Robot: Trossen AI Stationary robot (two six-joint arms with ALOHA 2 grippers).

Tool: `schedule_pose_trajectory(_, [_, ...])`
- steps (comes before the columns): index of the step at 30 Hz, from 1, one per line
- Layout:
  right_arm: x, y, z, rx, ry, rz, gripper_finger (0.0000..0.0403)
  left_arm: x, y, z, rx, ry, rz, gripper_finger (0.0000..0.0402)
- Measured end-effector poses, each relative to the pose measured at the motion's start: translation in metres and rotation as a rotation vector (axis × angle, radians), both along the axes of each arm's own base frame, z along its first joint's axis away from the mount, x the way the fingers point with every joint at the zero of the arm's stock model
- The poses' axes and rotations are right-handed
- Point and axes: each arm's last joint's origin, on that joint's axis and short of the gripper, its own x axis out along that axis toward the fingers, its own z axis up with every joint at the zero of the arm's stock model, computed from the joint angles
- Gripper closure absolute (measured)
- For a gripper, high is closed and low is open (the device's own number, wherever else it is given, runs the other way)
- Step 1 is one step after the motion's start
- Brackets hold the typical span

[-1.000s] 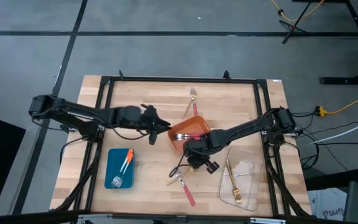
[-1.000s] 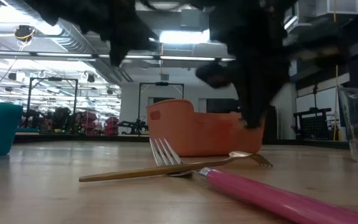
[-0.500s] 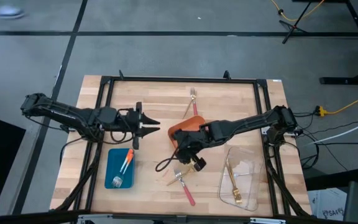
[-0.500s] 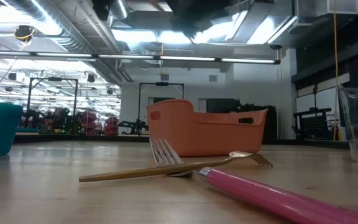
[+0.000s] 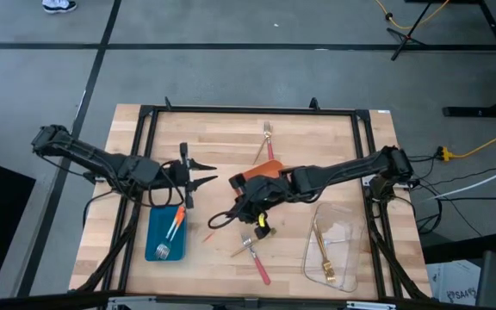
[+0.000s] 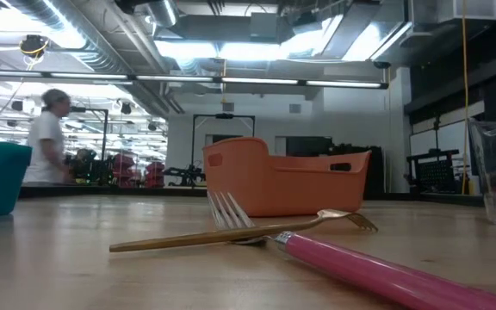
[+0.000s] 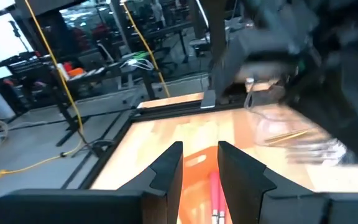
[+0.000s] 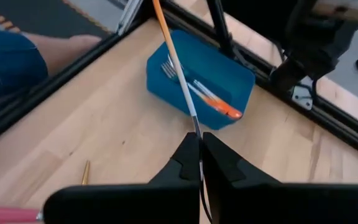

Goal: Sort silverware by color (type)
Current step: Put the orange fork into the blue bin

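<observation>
The right gripper, clamped on an orange-handled fork near its end, may let it slip before the blue tray; the left gripper waits, fingers apart.

Both your arms are stretched in over the table, grippers facing each other near the middle.

Your left arm reaches in from the left edge, its gripper held level and pointing toward the centre, fingers parted with a clear gap between them and nothing in it. Your right arm comes in from the right edge, bent low across the middle, and its gripper points toward the left side, fingers pinched tight on a thin fork by its end, the handle sticking straight out ahead of the wrist.
</observation>
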Motion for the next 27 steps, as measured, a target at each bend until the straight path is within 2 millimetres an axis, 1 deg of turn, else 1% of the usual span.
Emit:
schedule_pose_trajectory(3, [-0.009, -0.002, 0.014, 0.007, -0.021, -0.001, 0.0403, -0.001, -0.002, -0.002, 0.012, 0.017, 0.004, 0.0308])
schedule_pose_trajectory(7, [-0.029, -0.009, 0.044, -0.001, -0.086, 0.005, 0.0403, -0.001, -0.006, -0.005, -0.017, 0.032, -0.007, 0.0308])
schedule_pose_trajectory(10, [-0.052, -0.02, 0.07, 0.001, -0.123, -0.014, 0.0403, 0.0, -0.009, -0.007, -0.032, 0.038, -0.018, 0.0308])
schedule_pose_trajectory(12, [-0.07, -0.031, 0.088, 0.001, -0.15, -0.041, 0.0403, 0.001, -0.011, -0.008, -0.03, 0.046, -0.023, 0.0308])
schedule_pose_trajectory(17, [-0.116, -0.055, 0.12, -0.032, -0.17, -0.155, 0.0403, 0.005, -0.013, -0.013, -0.029, 0.067, -0.024, 0.0308])
schedule_pose_trajectory(20, [-0.136, -0.063, 0.13, -0.032, -0.172, -0.182, 0.0403, 0.01, -0.014, -0.016, -0.03, 0.066, -0.022, 0.0308])
schedule_pose_trajectory(22, [-0.146, -0.065, 0.133, -0.015, -0.175, -0.187, 0.0403, 0.013, -0.015, -0.018, -0.03, 0.068, -0.02, 0.0308])
schedule_pose_trajectory(25, [-0.157, -0.067, 0.126, 0.0, -0.195, -0.175, 0.0403, 0.02, -0.016, -0.021, -0.031, 0.065, -0.012, 0.0308])
schedule_pose_trajectory(27, [-0.161, -0.068, 0.113, 0.003, -0.212, -0.177, 0.0403, 0.025, -0.016, -0.025, -0.03, 0.068, -0.005, 0.0308])
